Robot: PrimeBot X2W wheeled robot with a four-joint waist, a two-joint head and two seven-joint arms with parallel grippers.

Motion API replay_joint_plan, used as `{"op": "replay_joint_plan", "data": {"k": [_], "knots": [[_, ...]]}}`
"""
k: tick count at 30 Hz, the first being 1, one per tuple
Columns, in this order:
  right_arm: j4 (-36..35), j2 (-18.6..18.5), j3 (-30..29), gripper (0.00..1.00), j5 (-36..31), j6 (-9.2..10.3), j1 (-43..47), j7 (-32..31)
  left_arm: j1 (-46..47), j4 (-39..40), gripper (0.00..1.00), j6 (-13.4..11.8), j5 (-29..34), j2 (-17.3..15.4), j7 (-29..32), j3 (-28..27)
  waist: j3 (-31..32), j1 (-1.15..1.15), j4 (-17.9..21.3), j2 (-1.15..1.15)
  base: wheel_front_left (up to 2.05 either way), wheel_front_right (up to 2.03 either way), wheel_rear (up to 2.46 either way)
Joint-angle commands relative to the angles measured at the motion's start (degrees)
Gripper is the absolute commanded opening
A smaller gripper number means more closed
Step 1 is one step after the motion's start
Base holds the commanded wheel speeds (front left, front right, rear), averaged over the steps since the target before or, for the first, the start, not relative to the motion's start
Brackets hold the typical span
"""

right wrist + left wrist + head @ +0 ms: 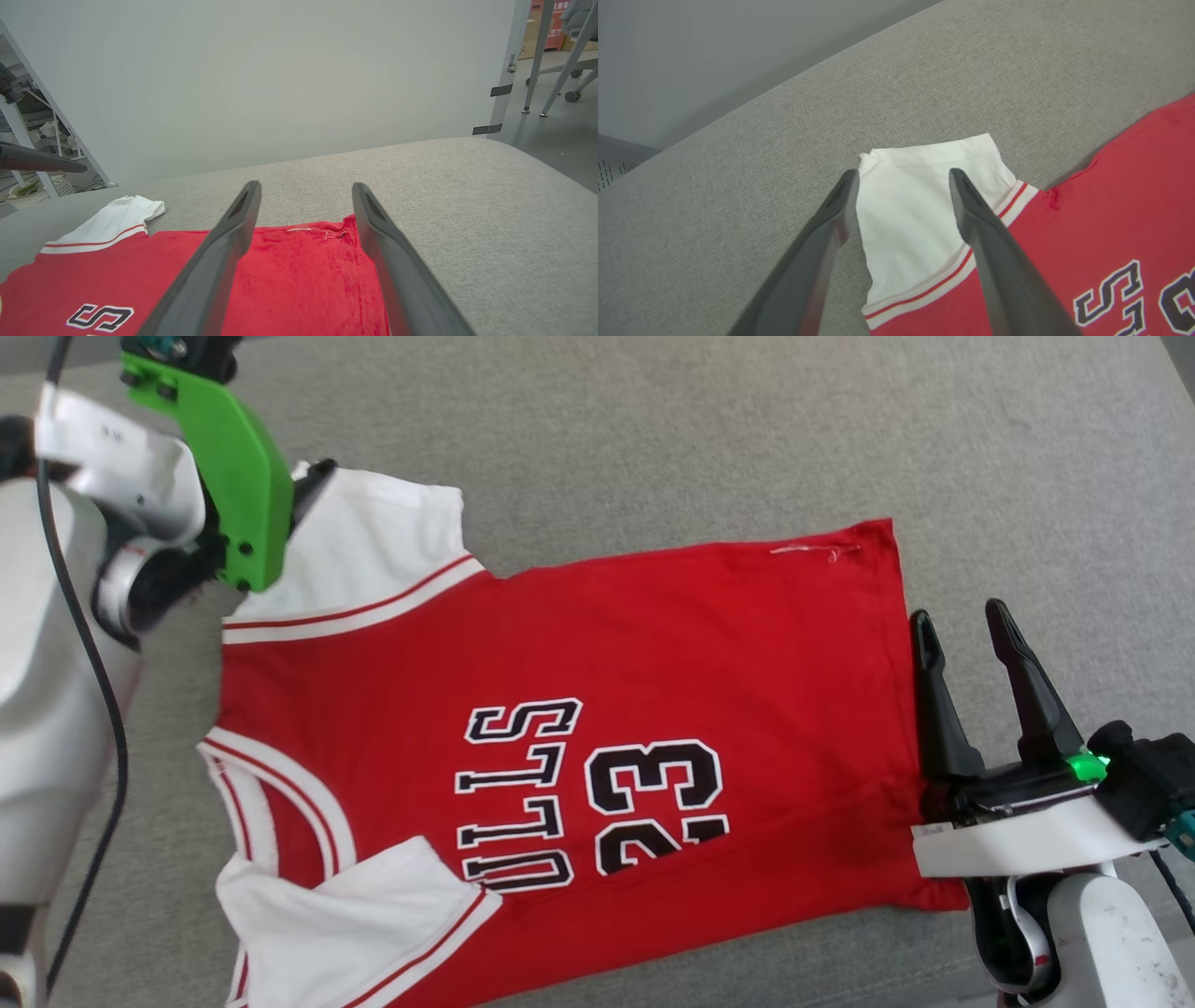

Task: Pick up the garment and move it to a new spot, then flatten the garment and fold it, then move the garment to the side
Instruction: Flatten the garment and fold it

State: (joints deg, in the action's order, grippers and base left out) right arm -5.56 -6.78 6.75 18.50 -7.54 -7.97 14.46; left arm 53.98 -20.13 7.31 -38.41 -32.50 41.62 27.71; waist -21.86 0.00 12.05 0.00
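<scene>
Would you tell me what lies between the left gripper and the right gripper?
The garment lies spread there on the grey cushion, sleeve by the left gripper, hem by the right gripper, in the head view.

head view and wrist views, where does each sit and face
Head view: on the head, down at the garment on grey cushion; right pincer, left forearm show.
Left wrist view: along open left pincer, onto a white sleeve.
Right wrist view: along open right pincer, over the hem toward a wall.
Both wrist views share that sleeve.
</scene>
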Motion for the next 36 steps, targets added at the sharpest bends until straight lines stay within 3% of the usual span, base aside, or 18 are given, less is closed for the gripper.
{"op": "replay_joint_plan", "data": {"k": [1,8,18,19,21,27,36], "knots": [[-0.32,0.46,0.34,1.0,0.3,0.05,-1.17,0.39,2.27,-1.25,1.0,0.17,-0.38,-0.85,1.4,0.98,-4.5,0.0,3.74,0.0,0.0,0.0,0.0],[-0.13,1.53,2.0,1.0,0.87,0.05,-2.65,0.5,7.7,-10.9,1.0,0.08,-0.99,-2.57,5.07,3.38,-7.36,0.0,5.7,0.0,0.0,0.0,0.0],[-0.84,2.28,2.53,1.0,1.26,0.05,-3.16,0.52,9.74,-20.98,1.0,0.04,1.05,-2.89,1.7,4.67,-9.18,0.0,6.59,0.0,0.0,0.0,0.0],[-0.81,2.31,2.49,1.0,1.22,0.05,-3.15,0.53,9.68,-21.64,0.75,0.05,0.8,-2.72,2.07,4.76,-9.15,0.0,6.54,0.0,0.0,0.0,0.0],[-0.75,2.36,2.42,1.0,1.11,0.05,-3.12,0.53,9.6,-22.75,0.0,0.06,0.25,-2.34,2.86,4.95,-9.04,0.0,6.39,0.0,0.0,0.0,0.0],[-0.31,2.31,2.26,1.0,0.73,0.05,-3.04,0.53,9.39,-23.65,0.0,0.09,-1.51,-1.05,3.56,5.08,-8.09,0.0,5.65,0.0,0.0,0.0,0.0],[1.46,0.24,1.37,1.0,0.05,0.05,-2.43,0.53,8.88,-22.77,0.0,-0.14,-2.45,1.22,-5.07,3.51,-3.72,0.0,4.08,0.0,0.0,0.0,0.0]]}}
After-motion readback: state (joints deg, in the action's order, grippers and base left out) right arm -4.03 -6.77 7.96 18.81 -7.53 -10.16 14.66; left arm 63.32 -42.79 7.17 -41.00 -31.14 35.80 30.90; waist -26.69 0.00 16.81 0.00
